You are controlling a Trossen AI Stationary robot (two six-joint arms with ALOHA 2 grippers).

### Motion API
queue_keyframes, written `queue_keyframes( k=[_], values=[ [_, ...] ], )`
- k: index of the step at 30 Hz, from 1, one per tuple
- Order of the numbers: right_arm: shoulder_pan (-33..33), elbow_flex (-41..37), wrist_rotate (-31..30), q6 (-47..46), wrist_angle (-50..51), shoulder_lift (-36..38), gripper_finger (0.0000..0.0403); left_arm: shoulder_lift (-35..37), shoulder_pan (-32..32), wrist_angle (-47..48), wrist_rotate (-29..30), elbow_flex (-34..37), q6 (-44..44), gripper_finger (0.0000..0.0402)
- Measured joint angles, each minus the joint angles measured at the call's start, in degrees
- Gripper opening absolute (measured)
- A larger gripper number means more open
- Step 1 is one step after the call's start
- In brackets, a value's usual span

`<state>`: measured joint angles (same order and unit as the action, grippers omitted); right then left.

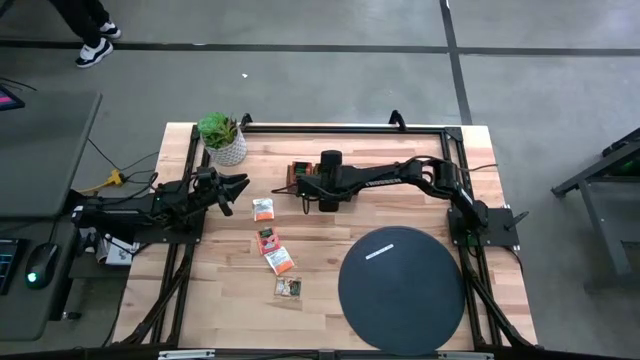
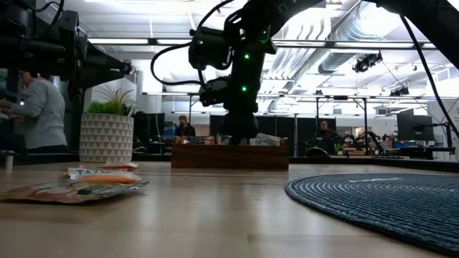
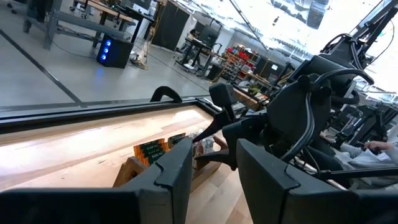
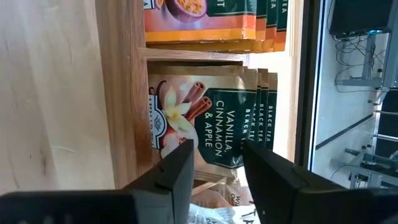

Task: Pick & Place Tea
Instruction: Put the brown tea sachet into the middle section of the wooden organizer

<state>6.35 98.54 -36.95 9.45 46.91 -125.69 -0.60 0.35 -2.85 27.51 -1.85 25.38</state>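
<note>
Directly beneath the right gripper [image 4: 214,163], jaws apart and empty, vanilla sachets [image 4: 214,121] stand upright in the tray [image 1: 296,172]

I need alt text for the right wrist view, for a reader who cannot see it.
The right gripper hangs open over a wooden tray, above upright vanilla cinnamon apple tea sachets. The neighbouring compartment holds orange sachets.
</note>
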Motion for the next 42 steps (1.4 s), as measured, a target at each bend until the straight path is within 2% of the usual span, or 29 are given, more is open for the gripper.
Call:
queue_keyframes(
  k=[7, 11, 17, 22, 26, 34, 42],
  values=[
    [0.0, 0.1, 0.5, 0.0, 0.4, 2.9, 0.0151, 0.0, 0.0, 0.0, 0.0, 0.0, 0.0, 0.0123],
    [-0.6, 0.1, 4.2, 0.0, 1.1, 5.2, 0.0151, 0.0, 0.0, 0.0, 0.0, 0.0, 0.0, 0.0123],
    [-3.6, 0.1, 18.1, -3.8, 1.1, 8.8, 0.0152, 0.0, 0.0, 0.0, 0.0, 0.0, 0.0, 0.0124],
    [-6.3, 0.1, 32.2, -10.3, 0.5, 9.1, 0.0152, 0.0, 0.0, 0.0, 0.0, 0.0, 0.0, 0.0123],
    [-8.5, 0.1, 40.7, -11.2, -1.9, 8.7, 0.0152, 0.0, 0.0, 0.0, 0.0, 0.0, 0.0, 0.0123],
    [-11.5, 0.1, 46.6, -21.1, -4.4, 7.5, 0.0152, 0.0, 0.0, 0.0, 0.0, 0.0, 0.0, 0.0123],
    [-16.4, -0.1, 43.9, -24.9, -4.4, 7.3, 0.0152, 0.0, 0.0, 0.0, 0.0, 0.0, 0.0, 0.0123]
  ],
)
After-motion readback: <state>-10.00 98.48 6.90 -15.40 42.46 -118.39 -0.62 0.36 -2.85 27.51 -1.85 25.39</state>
